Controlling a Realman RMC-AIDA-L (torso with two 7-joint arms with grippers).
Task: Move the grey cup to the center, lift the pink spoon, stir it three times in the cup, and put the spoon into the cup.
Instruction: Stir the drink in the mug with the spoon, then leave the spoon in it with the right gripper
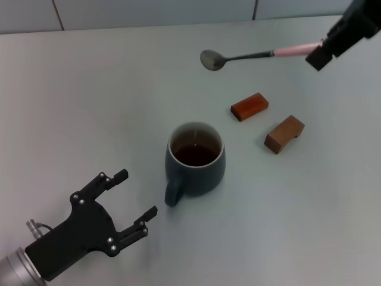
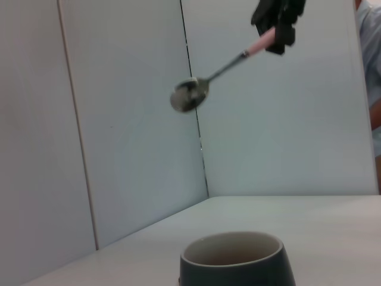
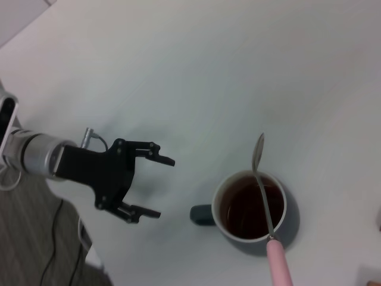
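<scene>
- Grey cup sits in the middle of the tabletop in the head view, with dark brown drink inside and its handle turned toward the robot. The left hand rests low just beside the cup, fingers spread wide and holding nothing. The right hand is up high at the far right, clenched on the pink end of the pink spoon. The spoon sticks out sideways in the air, well above the tabletop and past the cup. Two brown wooden blocks lie to the right of the cup.
- Left wrist view: the grey cup is close and low. High above it the pink spoon hangs tilted from the right hand.
- Right wrist view: looking down, the pink spoon lies across the grey cup below it. The left hand is beside the cup, fingers apart, touching nothing.
</scene>
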